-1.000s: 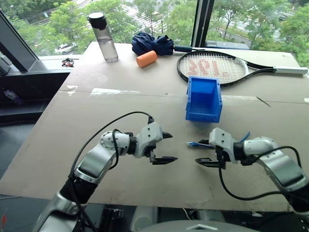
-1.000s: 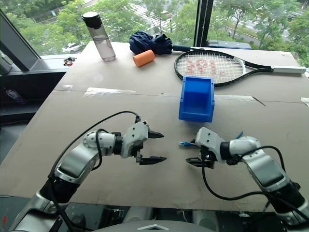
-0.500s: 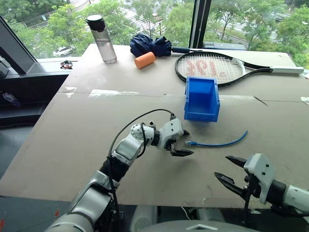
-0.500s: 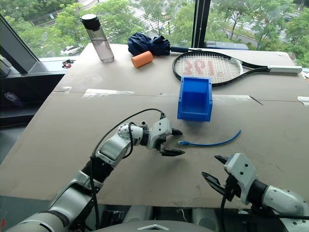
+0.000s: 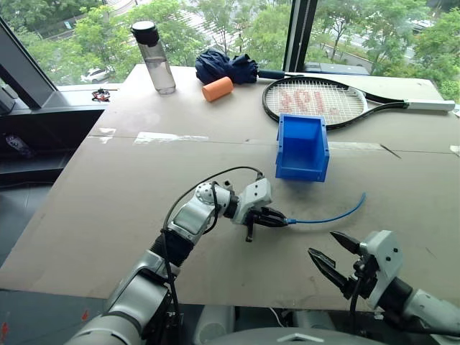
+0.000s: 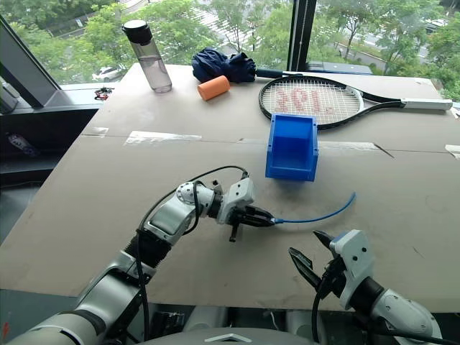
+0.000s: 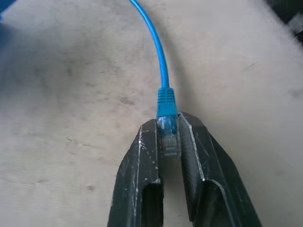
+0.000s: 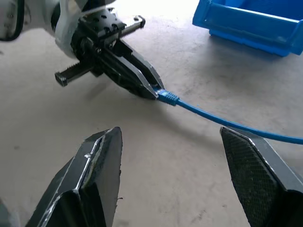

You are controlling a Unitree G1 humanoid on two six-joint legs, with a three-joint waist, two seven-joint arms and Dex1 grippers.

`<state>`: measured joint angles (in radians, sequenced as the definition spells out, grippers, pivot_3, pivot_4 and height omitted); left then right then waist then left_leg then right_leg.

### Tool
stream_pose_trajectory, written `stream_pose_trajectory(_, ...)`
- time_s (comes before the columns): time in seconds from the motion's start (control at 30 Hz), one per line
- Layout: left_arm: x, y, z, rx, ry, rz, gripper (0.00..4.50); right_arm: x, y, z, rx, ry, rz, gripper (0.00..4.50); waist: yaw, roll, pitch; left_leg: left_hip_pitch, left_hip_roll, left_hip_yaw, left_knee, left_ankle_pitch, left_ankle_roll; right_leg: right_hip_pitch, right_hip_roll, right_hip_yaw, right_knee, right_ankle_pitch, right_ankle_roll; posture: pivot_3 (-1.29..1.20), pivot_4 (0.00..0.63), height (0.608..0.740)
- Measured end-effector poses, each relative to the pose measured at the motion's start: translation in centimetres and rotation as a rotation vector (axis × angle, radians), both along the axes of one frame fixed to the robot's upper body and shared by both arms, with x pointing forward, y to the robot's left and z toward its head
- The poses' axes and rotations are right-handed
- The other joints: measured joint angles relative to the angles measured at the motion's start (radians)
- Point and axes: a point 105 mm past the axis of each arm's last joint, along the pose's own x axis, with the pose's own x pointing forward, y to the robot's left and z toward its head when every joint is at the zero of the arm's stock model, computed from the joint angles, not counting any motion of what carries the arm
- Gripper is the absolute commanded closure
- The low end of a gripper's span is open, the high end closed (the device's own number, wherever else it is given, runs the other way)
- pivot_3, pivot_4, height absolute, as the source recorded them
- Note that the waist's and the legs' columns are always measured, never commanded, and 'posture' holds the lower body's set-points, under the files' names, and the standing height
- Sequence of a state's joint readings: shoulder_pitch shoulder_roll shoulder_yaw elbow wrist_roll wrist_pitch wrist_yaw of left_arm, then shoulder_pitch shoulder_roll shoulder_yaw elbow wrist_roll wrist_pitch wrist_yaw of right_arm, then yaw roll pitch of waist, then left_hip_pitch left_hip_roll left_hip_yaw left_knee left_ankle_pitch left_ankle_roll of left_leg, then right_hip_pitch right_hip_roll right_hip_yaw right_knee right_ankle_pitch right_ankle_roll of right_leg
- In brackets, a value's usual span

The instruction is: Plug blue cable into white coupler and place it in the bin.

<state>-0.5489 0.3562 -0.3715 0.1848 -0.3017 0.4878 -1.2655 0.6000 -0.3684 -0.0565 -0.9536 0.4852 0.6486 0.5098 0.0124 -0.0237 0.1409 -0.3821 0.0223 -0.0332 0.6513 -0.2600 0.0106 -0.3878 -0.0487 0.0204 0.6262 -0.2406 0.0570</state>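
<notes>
The blue cable (image 5: 327, 216) lies on the table in a shallow curve, in front of the blue bin (image 5: 302, 146). My left gripper (image 5: 282, 221) is shut on the clear plug (image 7: 168, 135) at the cable's left end; both fingers (image 7: 142, 163) pinch it. My right gripper (image 5: 332, 253) hovers open near the table's front edge, to the right of and nearer than the plug, with nothing between its fingers (image 8: 97, 161). The white coupler is out of view.
At the back of the table lie a tennis racket (image 5: 323, 99), a dark blue folded umbrella (image 5: 226, 65), an orange foam cylinder (image 5: 218, 88) and a water bottle (image 5: 153, 56). Bare table stretches left of my left arm.
My left gripper has moved right to the cable's plug and closed on it. My right gripper has pulled back toward the table's front edge, staying open.
</notes>
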Motion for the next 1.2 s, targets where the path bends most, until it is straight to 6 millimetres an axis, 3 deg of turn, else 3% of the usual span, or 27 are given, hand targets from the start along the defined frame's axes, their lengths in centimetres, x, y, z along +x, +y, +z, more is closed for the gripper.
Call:
stream_pose_trajectory(0.13,-0.3,0.5,4.3,-0.142,0.228,0.015,4.46,0.7,1.3,0.5,0.183,0.049,-0.024,1.19,-0.002,0.0,0.0,0.001,0.0,-0.002,0.0,0.0,0.0,0.0,0.0,0.0,0.0,-0.001,0.001,0.0,0.15,0.74)
stream_pose_trajectory(0.23,-1.1,1.0,6.4,-0.203,0.353,-0.016,4.46,2.2,2.6,2.7,0.361,-0.004,-0.034,1.19,-0.01,0.002,0.001,0.001,0.0,-0.003,0.0,0.0,0.0,0.0,0.0,0.0,0.001,-0.001,0.001,0.0,0.15,0.74)
stream_pose_trajectory(0.33,-1.8,1.1,7.3,-0.22,0.425,-0.031,4.5,2.7,3.7,5.5,0.541,-0.043,0.024,2.01,-0.014,0.002,0.001,0.001,0.0,-0.004,-0.001,0.0,0.0,0.0,0.0,0.0,0.001,0.0,0.002,0.0,0.15,0.74)
stream_pose_trajectory(0.4,-1.8,1.3,7.6,-0.233,0.459,-0.022,4.5,2.6,3.7,5.5,0.557,-0.024,0.034,2.87,-0.014,0.002,0.002,0.001,-0.001,-0.004,-0.001,0.0,0.0,0.0,0.0,0.0,0.0,0.002,0.0,0.0,0.15,0.74)
stream_pose_trajectory(0.5,-2.1,1.7,8.6,-0.277,0.519,-0.027,4.5,2.8,3.7,5.0,0.563,0.017,0.033,2.87,-0.02,0.002,0.002,0.001,-0.001,-0.002,-0.001,0.0,0.0,0.0,0.0,0.0,0.001,0.001,-0.002,0.0,0.15,0.74)
stream_pose_trajectory(0.73,-3.0,2.1,10.2,-0.321,0.547,-0.06,4.5,3.0,3.9,6.9,0.668,-0.026,0.077,2.87,-0.024,0.002,0.002,0.001,-0.001,-0.002,-0.002,0.0,0.0,0.0,0.0,0.0,0.001,0.002,-0.001,0.0,0.15,0.74)
stream_pose_trajectory(1.2,-3.4,2.2,10.8,-0.327,0.588,-0.052,4.5,3.0,3.9,8.5,0.72,-0.069,0.122,2.87,-0.024,0.002,0.002,0.001,-0.001,-0.002,-0.002,0.0,0.0,0.0,0.0,0.001,0.001,0.001,-0.002,0.0,0.15,0.74)
